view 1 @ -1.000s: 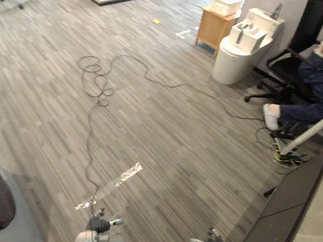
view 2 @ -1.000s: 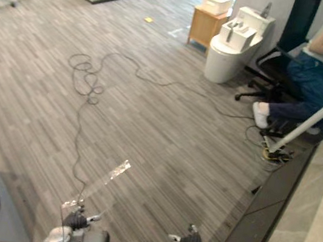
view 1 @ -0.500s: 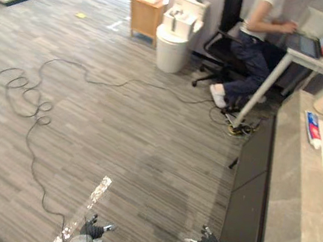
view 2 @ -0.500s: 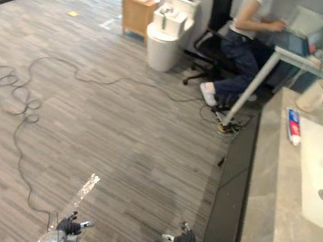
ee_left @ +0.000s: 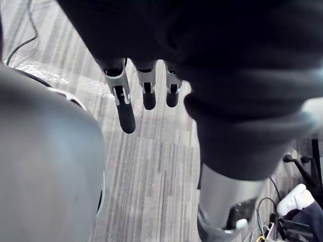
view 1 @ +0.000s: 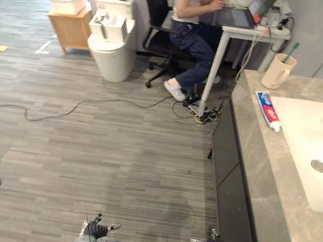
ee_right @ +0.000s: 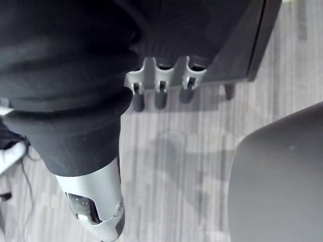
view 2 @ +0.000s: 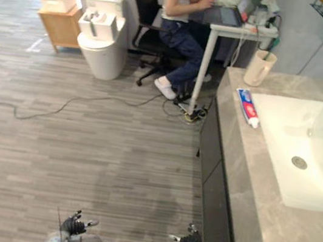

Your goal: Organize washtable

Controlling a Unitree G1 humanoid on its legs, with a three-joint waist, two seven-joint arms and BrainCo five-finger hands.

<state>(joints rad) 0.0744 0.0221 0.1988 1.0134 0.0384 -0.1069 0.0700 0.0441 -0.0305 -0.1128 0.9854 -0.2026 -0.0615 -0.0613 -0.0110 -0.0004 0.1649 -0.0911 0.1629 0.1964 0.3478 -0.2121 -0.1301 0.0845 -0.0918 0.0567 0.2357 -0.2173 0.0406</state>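
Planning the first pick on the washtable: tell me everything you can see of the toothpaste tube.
The toothpaste tube is white with red and blue print, looks like soft plastic, and lies flat on the grey stone-look counter, beside the white basin. Its length runs along the counter, narrower white end toward the robot. It lies apart from the cream mug beyond it. Nothing rests on it; whether it touches the basin's rim cannot be told.

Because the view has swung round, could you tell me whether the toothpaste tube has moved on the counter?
No. The toothpaste tube still lies by the sink, near the cup, as before; the camera turned, not the tube.
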